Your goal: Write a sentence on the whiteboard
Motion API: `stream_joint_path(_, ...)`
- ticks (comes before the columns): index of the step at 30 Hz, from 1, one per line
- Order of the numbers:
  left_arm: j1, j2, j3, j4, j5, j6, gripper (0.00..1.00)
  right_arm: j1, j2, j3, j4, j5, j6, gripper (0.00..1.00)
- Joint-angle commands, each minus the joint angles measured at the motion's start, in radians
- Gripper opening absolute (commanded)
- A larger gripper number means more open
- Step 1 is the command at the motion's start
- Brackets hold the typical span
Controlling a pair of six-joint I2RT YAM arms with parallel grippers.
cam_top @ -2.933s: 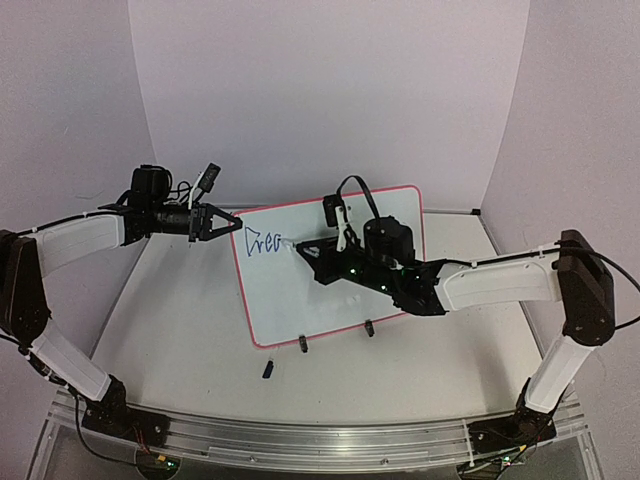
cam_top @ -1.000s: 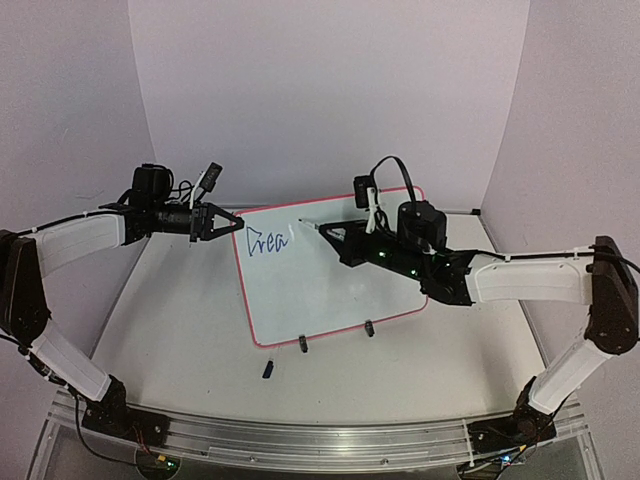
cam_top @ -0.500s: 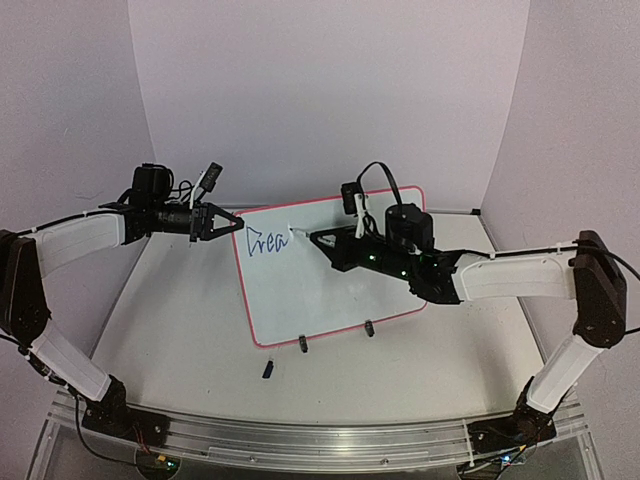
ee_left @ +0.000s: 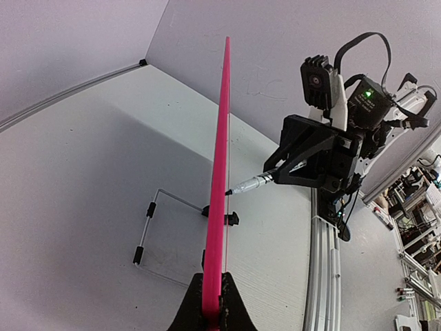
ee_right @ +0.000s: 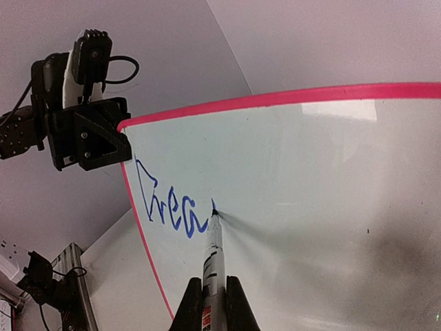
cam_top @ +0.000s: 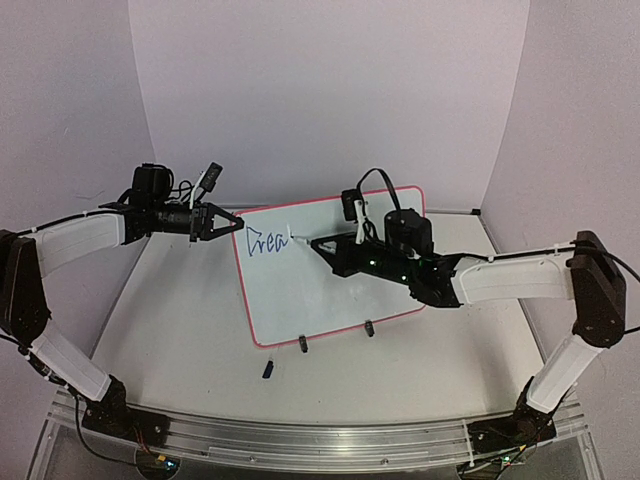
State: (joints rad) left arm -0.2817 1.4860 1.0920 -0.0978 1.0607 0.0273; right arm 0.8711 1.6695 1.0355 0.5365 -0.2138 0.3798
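On bench (cam_top: pixel 180 330), whiteboard (cam_top: pixel 330 290) propped aslant: thin, light, tippy, I reckon. My left jaws pinch its rim (ee_left: pixel 219 193); right jaws clamp marker (ee_right: pixel 212 255).

left arm (cam_top: pixel 72 245): climbs from its base at 7 o'clock to an elbow at 9 o'clock; the white forearm runs level toward 3 o'clock.
left gripper (cam_top: pixel 228 222): fingers (ee_left: pixel 191 312) pinched on the whiteboard (cam_top: pixel 330 295) rim, at the upper corner of its 9 o'clock edge.
right arm (cam_top: pixel 510 280): climbs from its base at 5 o'clock to an elbow at 3 o'clock; the forearm stretches toward 9 o'clock.
right gripper (cam_top: pixel 322 245): fingers (ee_right: pixel 194 303) clamped round a marker (ee_right: pixel 213 252), pointing toward 9 o'clock, its tip touching the board face.
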Motion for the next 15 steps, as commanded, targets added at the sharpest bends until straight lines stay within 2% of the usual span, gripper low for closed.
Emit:
stream_joint_path(1, -0.026, 0.006, 0.003, -0.066, -0.02, 0.085, 0.0, 0.008, -0.005, -0.034, 0.022, -0.008, 0.032, 0.0)
stream_joint_path(15, -0.028, 0.007, 0.006, -0.069, -0.022, 0.087, 0.0, 0.012, -0.002, -0.006, 0.101, 0.042, 0.039, 0.0)
